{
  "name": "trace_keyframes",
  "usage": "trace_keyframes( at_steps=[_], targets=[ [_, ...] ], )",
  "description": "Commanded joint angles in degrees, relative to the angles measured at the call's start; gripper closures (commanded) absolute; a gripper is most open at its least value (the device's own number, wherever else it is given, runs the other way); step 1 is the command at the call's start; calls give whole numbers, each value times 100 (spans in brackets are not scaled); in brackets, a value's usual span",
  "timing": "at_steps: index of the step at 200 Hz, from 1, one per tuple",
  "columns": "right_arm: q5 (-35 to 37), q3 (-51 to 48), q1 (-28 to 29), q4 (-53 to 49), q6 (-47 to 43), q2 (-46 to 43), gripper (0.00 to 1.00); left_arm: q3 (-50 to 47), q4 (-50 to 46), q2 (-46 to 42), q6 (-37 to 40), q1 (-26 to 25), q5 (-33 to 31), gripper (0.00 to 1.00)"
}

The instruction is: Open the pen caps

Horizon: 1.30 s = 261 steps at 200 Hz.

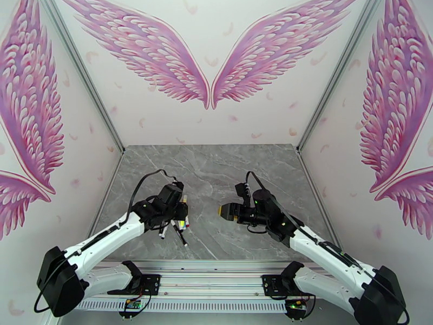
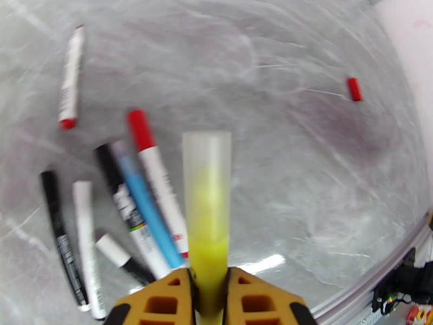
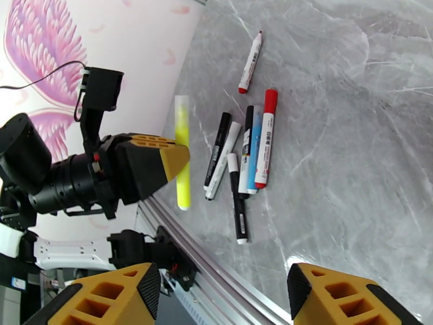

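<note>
The left hand [image 2: 208, 301] is clenched on the highlighter [image 2: 207, 223], with a yellow finger [image 2: 162, 304] pressed to each side of the yellow barrel. In the left wrist view the barrel runs straight out toward 12 o'clock, held clear above the grey worktop [image 2: 281, 169]. Its frosted cap [image 2: 207, 153] is on, at the far tip.

In the top view the right hand [image 3: 223, 285] stands at 3 o'clock of the left hand, apart from it and facing it. It is released, jaws spread with nothing between them.

At 9 o'clock of the highlighter, down on the worktop, six pens [image 2: 86, 250] lie in a loose bunch, several touching or crossing. One is red-capped [image 2: 154, 180], one is blue [image 2: 143, 207], and the others are black and white.

Farther out, at 10 o'clock, a lone pen [image 2: 70, 77] lies apart from the bunch. Its red end is toward the bunch and a narrow dark tip points away.

At 2 o'clock, well apart from every pen, a loose red cap [image 2: 354, 89] lies by itself on bare worktop.
</note>
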Motion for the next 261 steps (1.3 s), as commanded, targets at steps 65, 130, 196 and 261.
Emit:
trace_keyframes(
  at_steps=[65,130,196,261],
  targets=[
    [-86,406,-3,942,446,569,44,259,1551,450,963,-477,1988,87],
    [425,568,2,693,446,634,44,250,1789,445,1051,-587,2332,88],
    [230,570,0,807,393,763,50,292,1974,587,1005,-752,2390,88],
    [89,548,0,671,314,798,63,355,1978,669,990,-815,2273,89]
  ],
)
